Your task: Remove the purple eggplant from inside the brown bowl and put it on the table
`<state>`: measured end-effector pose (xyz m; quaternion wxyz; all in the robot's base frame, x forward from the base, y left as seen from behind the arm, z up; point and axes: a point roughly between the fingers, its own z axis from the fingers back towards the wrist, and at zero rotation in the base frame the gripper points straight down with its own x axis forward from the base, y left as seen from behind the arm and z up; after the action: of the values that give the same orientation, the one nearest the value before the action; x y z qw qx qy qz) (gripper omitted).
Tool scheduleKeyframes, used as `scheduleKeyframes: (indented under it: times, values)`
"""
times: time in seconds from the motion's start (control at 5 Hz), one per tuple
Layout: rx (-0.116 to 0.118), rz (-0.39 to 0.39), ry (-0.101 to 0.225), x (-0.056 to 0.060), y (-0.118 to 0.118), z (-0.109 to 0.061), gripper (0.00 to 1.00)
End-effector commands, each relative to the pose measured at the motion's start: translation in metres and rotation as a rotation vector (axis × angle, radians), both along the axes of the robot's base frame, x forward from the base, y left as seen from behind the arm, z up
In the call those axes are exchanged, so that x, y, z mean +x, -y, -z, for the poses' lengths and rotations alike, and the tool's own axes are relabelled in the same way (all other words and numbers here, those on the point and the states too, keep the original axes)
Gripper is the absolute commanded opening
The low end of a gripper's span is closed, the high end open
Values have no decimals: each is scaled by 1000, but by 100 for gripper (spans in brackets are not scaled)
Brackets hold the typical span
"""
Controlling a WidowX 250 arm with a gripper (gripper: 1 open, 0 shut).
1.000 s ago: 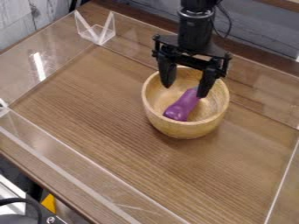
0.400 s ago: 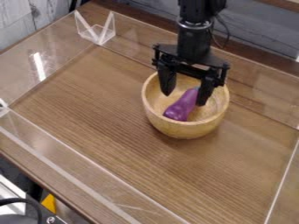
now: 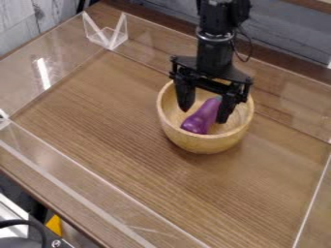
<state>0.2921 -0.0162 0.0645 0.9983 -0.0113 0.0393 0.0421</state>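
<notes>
A glossy purple eggplant [image 3: 200, 115] lies inside the brown bowl [image 3: 181, 132], which sits on the table [image 3: 116, 126] right of centre. My black gripper [image 3: 208, 106] points straight down into the bowl, open, one finger on each side of the eggplant's upper end. Its fingertips [image 3: 187, 105] are below the bowl's rim. I cannot tell whether they touch the eggplant.
Clear acrylic walls [image 3: 58, 58] run along the table's edges, with a clear stand [image 3: 105, 31] at the back left. Bare wood-grain tabletop stretches left of and in front of the bowl.
The open gripper has sunk a little deeper into the bowl around the eggplant. Bowl and eggplant have not moved.
</notes>
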Motion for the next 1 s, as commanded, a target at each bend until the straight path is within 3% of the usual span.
scheduleKeyframes:
  times: [0.0,0.2,0.4,0.8]
  values:
    - [-1,11,28,4,1,-4,100]
    - [-7,19,25,4,1,0,100]
    - [-14,25,22,5,1,3,0]
    - [-38,63,28,4,2,2,0]
